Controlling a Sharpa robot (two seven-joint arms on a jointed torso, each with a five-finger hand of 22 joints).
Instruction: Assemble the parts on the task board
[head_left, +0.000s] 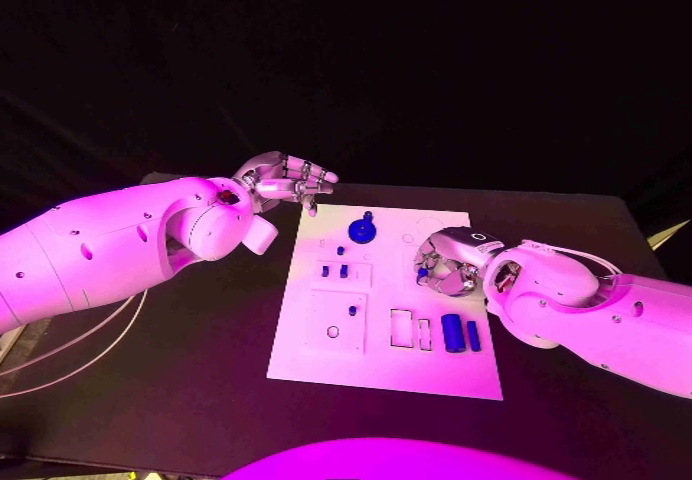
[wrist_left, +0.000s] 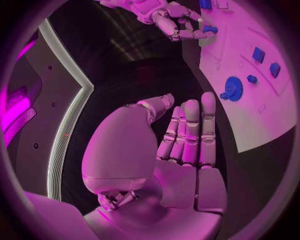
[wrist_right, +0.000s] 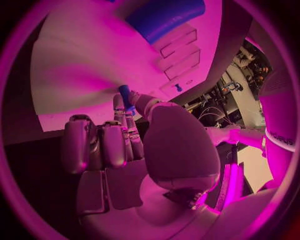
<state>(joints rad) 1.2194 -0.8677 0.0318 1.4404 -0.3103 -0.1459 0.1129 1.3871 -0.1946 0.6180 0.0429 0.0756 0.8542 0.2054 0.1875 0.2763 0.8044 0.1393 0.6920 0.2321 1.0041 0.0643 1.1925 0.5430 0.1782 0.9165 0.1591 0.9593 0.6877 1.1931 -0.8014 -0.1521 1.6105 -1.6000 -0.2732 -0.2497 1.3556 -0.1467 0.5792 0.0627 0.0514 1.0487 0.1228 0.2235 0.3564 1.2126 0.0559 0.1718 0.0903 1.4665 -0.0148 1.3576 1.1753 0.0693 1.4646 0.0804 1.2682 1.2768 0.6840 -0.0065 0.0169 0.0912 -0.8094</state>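
Head view: near the white board's (head_left: 378, 370) front edge, two blue cylinders (head_left: 460, 331) lie beside empty rectangular slots. Farther in, the right hand (head_left: 450, 268) hovers over the board, pinching a small blue part (wrist_right: 124, 94). Beyond, a blue disc (head_left: 361, 230); the left hand (head_left: 289, 180) hovers off the far corner, fingers straight, holding nothing.

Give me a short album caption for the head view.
Right robot hand pinches a small blue part over the white task board; left robot hand hovers beside it.
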